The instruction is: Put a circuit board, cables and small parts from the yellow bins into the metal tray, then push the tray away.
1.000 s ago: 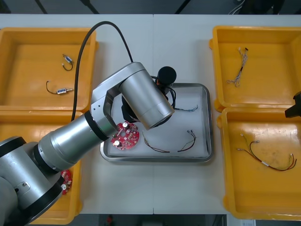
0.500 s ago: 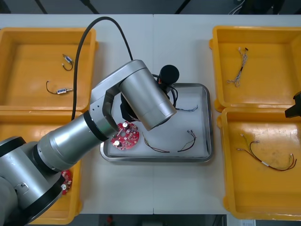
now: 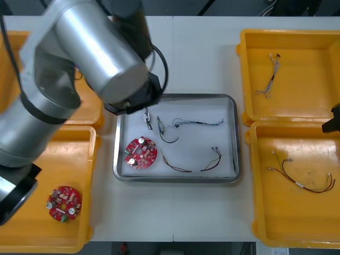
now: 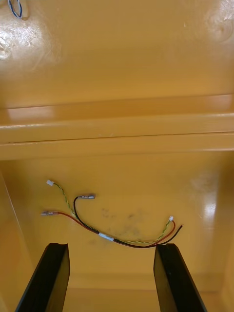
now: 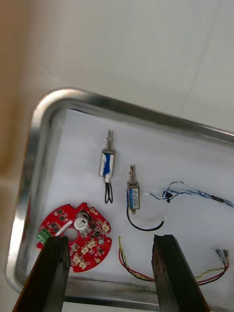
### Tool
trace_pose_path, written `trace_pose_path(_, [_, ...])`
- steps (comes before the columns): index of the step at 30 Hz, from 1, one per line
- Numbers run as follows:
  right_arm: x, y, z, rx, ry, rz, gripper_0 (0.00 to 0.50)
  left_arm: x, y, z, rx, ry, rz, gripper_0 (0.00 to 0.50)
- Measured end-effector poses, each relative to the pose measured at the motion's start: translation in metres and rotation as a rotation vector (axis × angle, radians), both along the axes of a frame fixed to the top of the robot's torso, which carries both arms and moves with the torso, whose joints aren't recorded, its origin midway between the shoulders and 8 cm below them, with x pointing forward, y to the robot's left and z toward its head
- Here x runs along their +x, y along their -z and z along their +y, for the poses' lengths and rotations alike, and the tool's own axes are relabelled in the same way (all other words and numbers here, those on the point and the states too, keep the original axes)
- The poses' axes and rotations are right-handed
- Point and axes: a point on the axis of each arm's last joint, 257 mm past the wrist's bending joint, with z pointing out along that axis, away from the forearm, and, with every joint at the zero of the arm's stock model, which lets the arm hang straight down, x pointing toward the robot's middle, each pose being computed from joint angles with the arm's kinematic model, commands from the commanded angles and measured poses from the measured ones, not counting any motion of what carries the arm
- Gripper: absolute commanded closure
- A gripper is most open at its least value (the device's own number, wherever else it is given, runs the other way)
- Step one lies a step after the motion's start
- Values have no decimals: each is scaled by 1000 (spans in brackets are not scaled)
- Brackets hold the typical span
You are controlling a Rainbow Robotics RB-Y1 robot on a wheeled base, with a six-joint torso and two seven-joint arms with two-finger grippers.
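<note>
At the table's left side, we see the near left bin [image 3: 58,159] holding one spare circuit board [image 3: 63,202], flat on its floor. Beyond it in the front view, the left arm [image 3: 90,48] covers most of the far left bin [image 3: 9,64] and reaches to the far left corner of the metal tray [image 3: 175,179].

From the left wrist view we read the left gripper [image 5: 111,273]: its two fingers stand wide apart above the tray's white interior, with nothing between them.

Inside the tray, near its left wall, lies the tray circuit board [image 3: 141,153]. Just beyond it, side by side yet apart, lie the first small metal part [image 5: 107,163] and the second small metal part [image 5: 133,195], each trailing a short black lead.

Toward the right, the blue and white cable [image 3: 197,122] runs along the tray's far half, and the red and yellow cables [image 3: 178,170] lie in its near half.

Right of the tray, the far right bin [image 3: 308,95] contains a twisted cable [image 3: 268,77]. The near right bin [image 3: 276,212] contains a red, yellow and black cable [image 4: 112,229]. We find the right gripper [image 4: 109,280] hanging over this last cable, its fingers spread apart and gripping nothing.
</note>
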Motion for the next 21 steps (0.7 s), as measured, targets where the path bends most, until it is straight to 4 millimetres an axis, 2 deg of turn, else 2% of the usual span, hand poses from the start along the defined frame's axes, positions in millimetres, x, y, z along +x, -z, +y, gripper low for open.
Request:
trace_pose_path(3, [0,0,0,0,0,0,0,5,-20,24,-28,-19,-9,0])
trace_pose_path(7, [0,0,0,0,0,0,0,6,-35,54,-12,-1,-7,0])
trace_pose_path(16, [0,0,0,-1,0,-1,0,3,-56,120,165,212,0,0])
trace_pose_path(21, [-3,4,0,1,2,10,0,-11,-59,166,105,165,36,0])
